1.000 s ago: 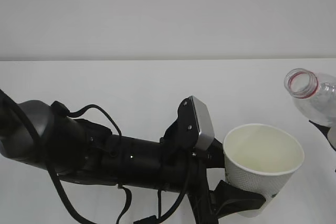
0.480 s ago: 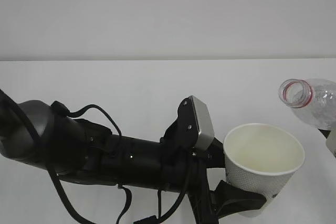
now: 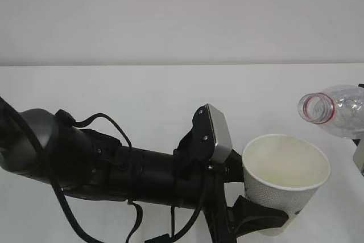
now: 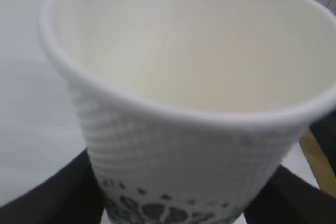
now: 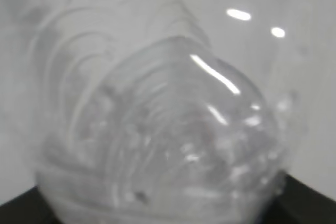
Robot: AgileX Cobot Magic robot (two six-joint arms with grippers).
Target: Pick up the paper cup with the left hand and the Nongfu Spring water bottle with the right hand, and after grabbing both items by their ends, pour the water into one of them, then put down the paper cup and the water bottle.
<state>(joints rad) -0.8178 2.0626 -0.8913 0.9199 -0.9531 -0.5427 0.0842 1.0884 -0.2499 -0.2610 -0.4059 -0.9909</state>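
Left end effector (image 3: 267, 220) grips paper cup (image 3: 285, 181) upright at lower right as receiver, right end effector, mostly off-frame, grips Nongfu Spring water bottle (image 3: 333, 109) tipped mouth-first above the rim for pouring.

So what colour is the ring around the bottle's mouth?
Red, clearest in the exterior view on the bottle.
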